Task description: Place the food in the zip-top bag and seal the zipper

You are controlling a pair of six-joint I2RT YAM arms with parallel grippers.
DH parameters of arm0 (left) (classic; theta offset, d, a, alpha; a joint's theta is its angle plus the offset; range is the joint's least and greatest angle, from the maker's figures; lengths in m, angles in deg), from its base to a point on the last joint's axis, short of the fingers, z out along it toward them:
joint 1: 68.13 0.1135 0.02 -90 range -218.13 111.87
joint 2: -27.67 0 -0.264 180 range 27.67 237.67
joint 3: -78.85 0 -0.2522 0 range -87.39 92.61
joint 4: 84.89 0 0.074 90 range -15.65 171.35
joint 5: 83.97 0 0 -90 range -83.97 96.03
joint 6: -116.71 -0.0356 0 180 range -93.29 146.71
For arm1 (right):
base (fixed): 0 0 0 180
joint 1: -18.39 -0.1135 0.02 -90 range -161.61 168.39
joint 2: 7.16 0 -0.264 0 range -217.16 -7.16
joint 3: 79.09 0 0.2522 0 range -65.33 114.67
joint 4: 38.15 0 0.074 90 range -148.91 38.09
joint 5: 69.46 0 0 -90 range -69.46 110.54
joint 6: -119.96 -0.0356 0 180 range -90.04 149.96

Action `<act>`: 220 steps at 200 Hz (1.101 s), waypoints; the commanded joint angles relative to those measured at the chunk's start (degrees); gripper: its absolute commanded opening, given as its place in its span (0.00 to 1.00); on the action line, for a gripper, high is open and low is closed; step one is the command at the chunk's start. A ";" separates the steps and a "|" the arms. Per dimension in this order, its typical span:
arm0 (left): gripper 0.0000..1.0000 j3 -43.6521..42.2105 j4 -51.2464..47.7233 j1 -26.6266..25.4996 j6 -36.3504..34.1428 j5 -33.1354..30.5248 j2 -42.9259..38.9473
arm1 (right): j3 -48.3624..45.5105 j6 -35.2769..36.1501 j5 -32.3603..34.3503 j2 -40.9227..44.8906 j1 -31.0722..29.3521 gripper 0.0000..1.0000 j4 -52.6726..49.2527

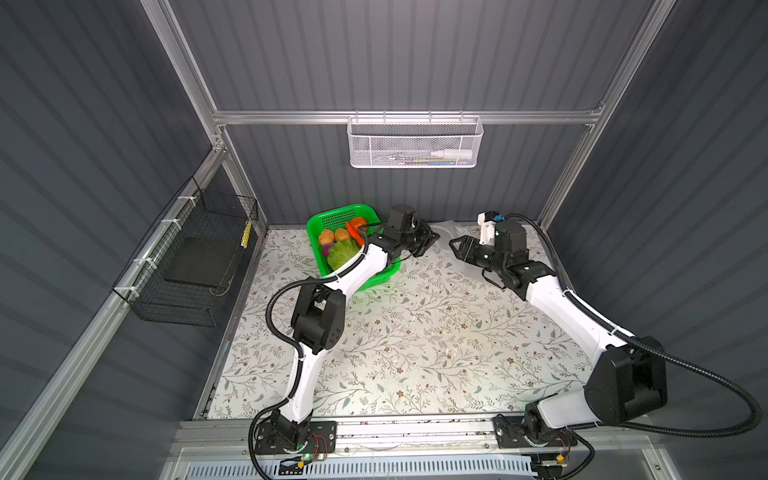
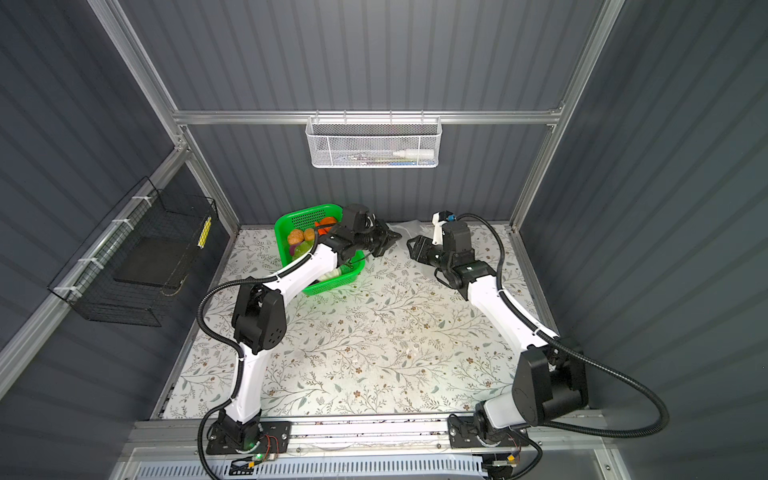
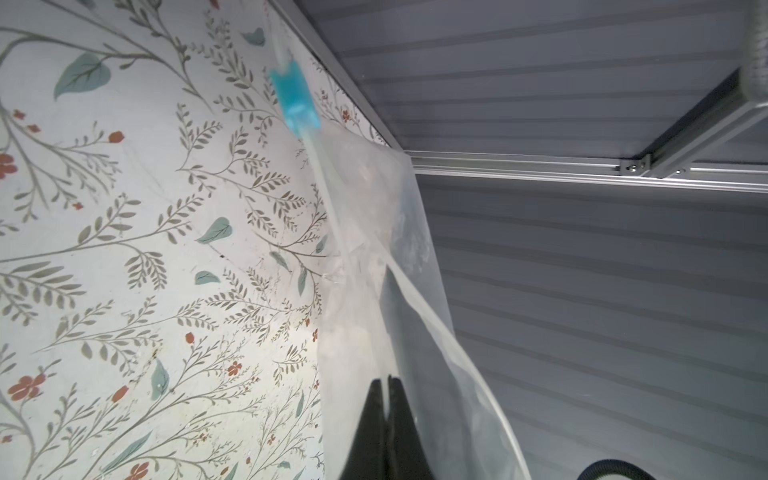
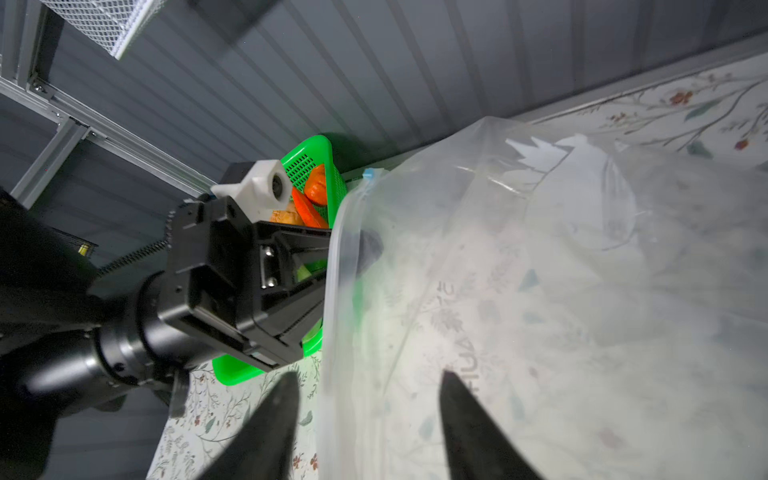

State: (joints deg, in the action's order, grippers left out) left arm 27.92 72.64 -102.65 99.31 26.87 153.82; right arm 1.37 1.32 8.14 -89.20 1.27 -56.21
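The clear zip-top bag [image 4: 540, 291] hangs at the back of the table [image 1: 451, 227], between my two grippers. My left gripper [image 3: 388, 380] is shut on the bag's mouth edge, seen in a top view too [image 1: 432, 240]. The zipper [image 3: 328, 187] carries its light-blue slider [image 3: 293, 97] at the far end. My right gripper [image 4: 368, 378] is open, and the bag's edge passes between its fingers without being pinched. The food lies in the green basket [image 1: 332, 216]: cabbage [image 1: 343, 251], potatoes [image 1: 328, 237], carrot [image 4: 305, 212] and pumpkin piece [image 4: 316, 189].
A floral cloth covers the table [image 1: 415, 340]. My left arm reaches over the basket's near side. A white mesh basket [image 1: 415, 141] hangs on the back wall. A black wire basket [image 1: 195, 257] is fixed to the left wall.
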 commanded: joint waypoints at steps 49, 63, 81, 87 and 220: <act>0.00 21.32 -22.16 -0.46 -23.32 -5.28 4.51 | 1.07 13.24 0.29 8.75 4.56 0.99 0.17; 0.00 23.88 -25.68 -0.61 -26.25 -6.71 5.14 | 2.67 9.63 -4.61 8.39 7.22 0.99 -1.92; 0.00 25.63 -29.16 -1.22 -29.98 -9.15 5.13 | 3.00 4.22 -11.00 8.17 9.84 0.99 -0.94; 0.00 25.88 -30.01 -1.46 -31.33 -10.07 4.92 | 3.76 3.69 -11.39 7.80 10.07 0.96 -1.73; 0.00 21.24 -29.53 -7.97 -37.44 -16.97 1.74 | 34.64 11.05 6.09 -7.81 -2.53 0.72 -42.17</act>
State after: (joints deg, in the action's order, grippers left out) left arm 51.55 41.07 -110.61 62.04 10.65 157.53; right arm 35.51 12.05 11.48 -95.83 0.15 -93.34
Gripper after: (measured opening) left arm 0.045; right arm 0.739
